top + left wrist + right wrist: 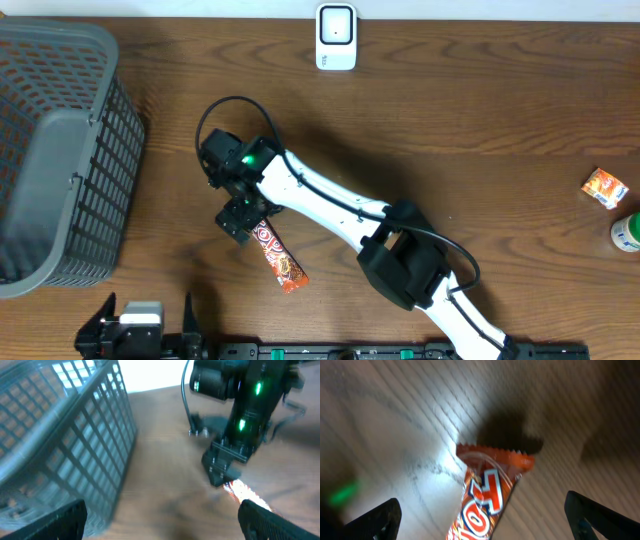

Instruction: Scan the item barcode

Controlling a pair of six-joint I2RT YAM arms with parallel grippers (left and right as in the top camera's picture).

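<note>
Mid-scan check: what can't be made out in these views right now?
- Barcode on the bar: none shows; overhead too small, right wrist gives only the logo face, lower end cut off.
- Top end of the bar, overhead: under the right gripper.
- The left gripper: overhead cut by bottom edge; own view shows fingertips only.
- Inside the basket: left wrist blurred, overhead cut by left edge.

Table [480,110]: basket [60,150] at left edge. Barcode scanner [336,37] at far edge, centre. Snack bar [280,258] flat on table, centre-front, right of basket and well apart from it. Right gripper [238,218] over bar's far end. Small packet [605,187] near right edge, just behind a small container [627,232].
</note>
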